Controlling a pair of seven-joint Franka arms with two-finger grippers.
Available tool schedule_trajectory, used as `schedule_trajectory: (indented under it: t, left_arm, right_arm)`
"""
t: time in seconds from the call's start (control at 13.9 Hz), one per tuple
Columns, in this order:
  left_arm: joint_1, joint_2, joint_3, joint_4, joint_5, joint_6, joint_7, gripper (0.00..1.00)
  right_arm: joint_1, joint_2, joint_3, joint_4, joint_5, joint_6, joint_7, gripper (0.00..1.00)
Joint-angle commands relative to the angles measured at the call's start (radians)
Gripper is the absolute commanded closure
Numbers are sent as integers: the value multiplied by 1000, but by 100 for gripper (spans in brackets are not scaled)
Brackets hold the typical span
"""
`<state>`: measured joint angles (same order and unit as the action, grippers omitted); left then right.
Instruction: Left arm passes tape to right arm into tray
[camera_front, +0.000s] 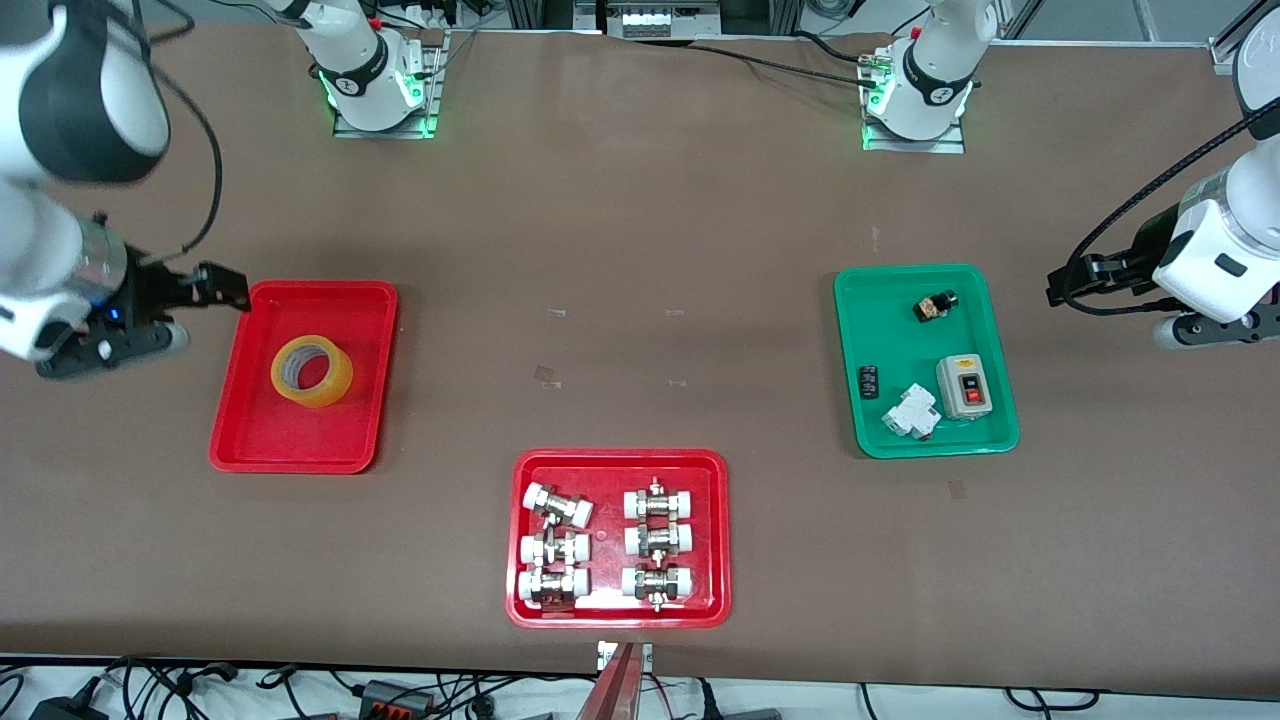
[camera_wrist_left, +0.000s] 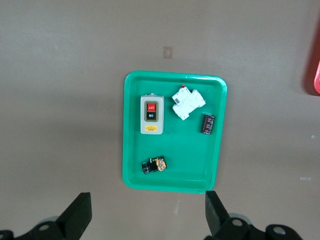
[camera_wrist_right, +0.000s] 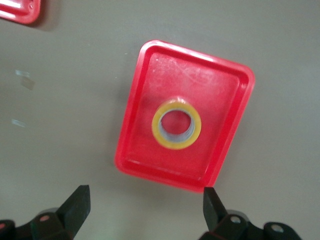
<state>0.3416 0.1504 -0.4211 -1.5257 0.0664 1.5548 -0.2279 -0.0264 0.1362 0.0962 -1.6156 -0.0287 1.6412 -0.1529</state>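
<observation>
Translucent yellow tape (camera_front: 312, 371) is showing a pale core, lying in a glossy red tray (camera_front: 250, 440), while another tray (camera_front: 860, 440) is gleaming green.
</observation>
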Motion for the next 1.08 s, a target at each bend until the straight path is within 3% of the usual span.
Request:
schedule_trajectory:
  t: [0.0,0.22,0.36,0.43,0.58,1.01]
  left_arm:
    - [8,-3,-4,16,-11,-12,21,0]
    - [8,-2,-4,16,-14,-12,21,0]
    - [-3,-9,-5,16,-16,-12,22,0]
    - [-54,-23,19,16,-20,-22,22,0]
    - [-232,-28,221,16,-26,-18,24,0]
    - [-230,-29,245,-1,-43,-12,41,0]
  right_arm:
    - [23,-111,-1,-49,-10,-33,96,0]
    - [19,-145,-4,-43,1,-44,98,0]
    - [14,-129,-7,21,3,-69,93,0]
    - [16,-116,-7,52,-5,-79,102,0]
    - [10,-106,-7,69,0,-78,113,0]
    - [11,-153,-10,3,12,-41,205,0]
